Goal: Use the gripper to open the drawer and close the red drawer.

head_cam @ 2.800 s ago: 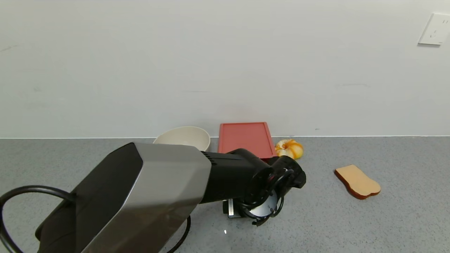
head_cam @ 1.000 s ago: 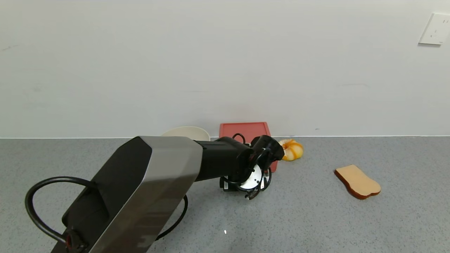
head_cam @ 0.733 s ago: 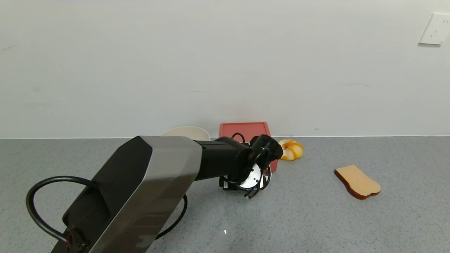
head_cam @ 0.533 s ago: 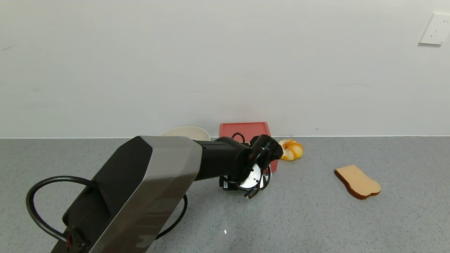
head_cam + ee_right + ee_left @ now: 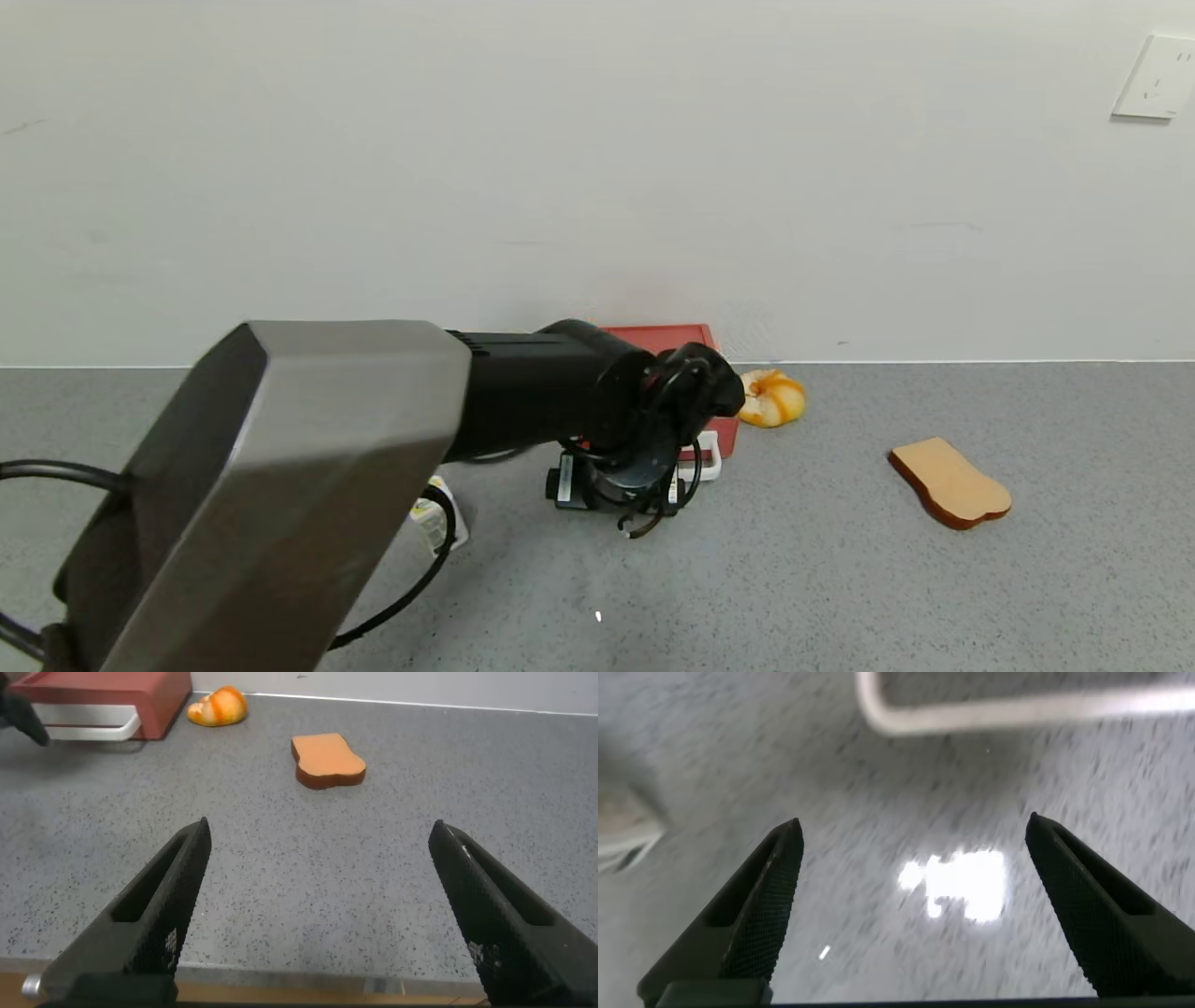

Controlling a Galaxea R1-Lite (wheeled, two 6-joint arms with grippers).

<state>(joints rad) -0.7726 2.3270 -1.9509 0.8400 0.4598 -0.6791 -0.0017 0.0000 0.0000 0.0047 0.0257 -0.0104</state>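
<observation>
The salmon-red drawer (image 5: 717,341) stands against the back wall, mostly hidden behind my left arm (image 5: 523,401). Its white loop handle (image 5: 707,464) sticks out toward me. In the left wrist view my left gripper (image 5: 915,826) is open over bare counter. The handle (image 5: 1018,709) lies just beyond its fingertips and is not touched. The right wrist view shows the drawer (image 5: 112,689) and its handle (image 5: 89,723) far off, with no tray sticking out. My right gripper (image 5: 322,831) is open and empty, high near the counter's front edge.
An orange croissant toy (image 5: 771,396) lies just right of the drawer. A slice of toy bread (image 5: 948,482) lies farther right on the grey counter (image 5: 840,579). The beige bowl is hidden behind my left arm. A wall socket (image 5: 1156,78) is at the top right.
My left arm has risen and drawn back a little to the left. The white handle, hidden under the wrist before, now shows in front of the drawer.
</observation>
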